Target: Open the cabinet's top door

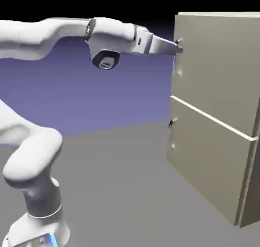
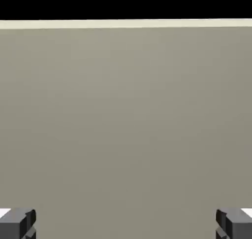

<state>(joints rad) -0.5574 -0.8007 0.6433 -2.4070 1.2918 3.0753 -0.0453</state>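
Note:
The beige cabinet [image 1: 218, 154] stands at the exterior view's right, both doors flush and shut. On the top door [image 1: 218, 68], the slim grey handle [image 1: 176, 60] runs down the left edge. My gripper [image 1: 179, 48] reaches level to that edge, with its tips at the handle's upper end; I cannot tell if they touch. In the hand view the top door [image 2: 126, 115] fills the picture up to its pale top edge. My gripper [image 2: 126, 223] is open there, one grey fingertip [image 2: 19, 222] in each bottom corner and only flat panel between them; no handle shows.
The shorter bottom door [image 1: 208, 164] carries a small dark handle [image 1: 171, 124] below the pale seam. Grey floor [image 1: 127, 190] stretches between the robot's base and the cabinet.

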